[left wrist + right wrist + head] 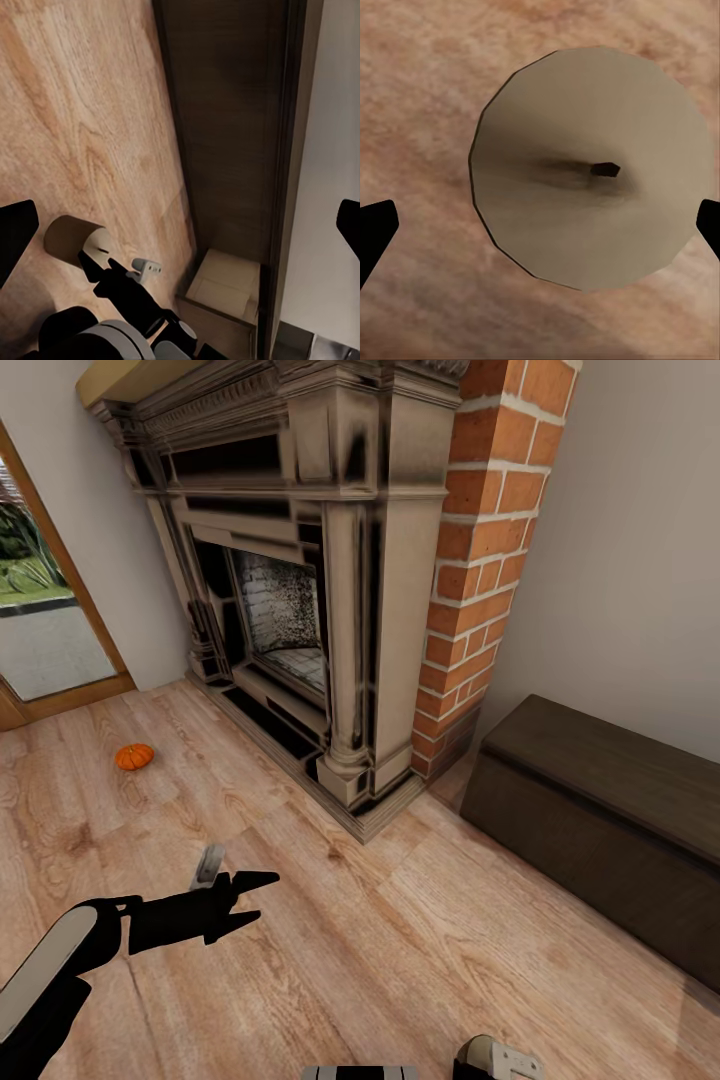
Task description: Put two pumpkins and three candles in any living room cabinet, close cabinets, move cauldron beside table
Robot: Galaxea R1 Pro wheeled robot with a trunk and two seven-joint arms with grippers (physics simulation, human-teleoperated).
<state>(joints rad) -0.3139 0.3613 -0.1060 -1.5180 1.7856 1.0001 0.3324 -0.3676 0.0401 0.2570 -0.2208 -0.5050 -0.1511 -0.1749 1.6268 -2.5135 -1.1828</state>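
Note:
One orange pumpkin (134, 757) lies on the wood floor at the left, in front of the fireplace, well beyond my left gripper (252, 901). That gripper hovers open over the floor with nothing in it; its fingertips (16, 231) stand wide apart. The dark-brown cabinet (610, 810) stands against the right wall, one drawer partly open. A beige candle (592, 169) with a dark wick stands on the floor directly under my right gripper (540, 229), which is open with a finger on either side of it. The candle (69, 237) sits a little out from the cabinet front.
A large stone fireplace (300, 580) with a red brick chimney (480, 560) takes up the middle. Its stepped base (365, 815) juts onto the floor beside the cabinet's end. A glass door (45, 630) is at the far left. Open wood floor (400, 960) lies between me and the cabinet.

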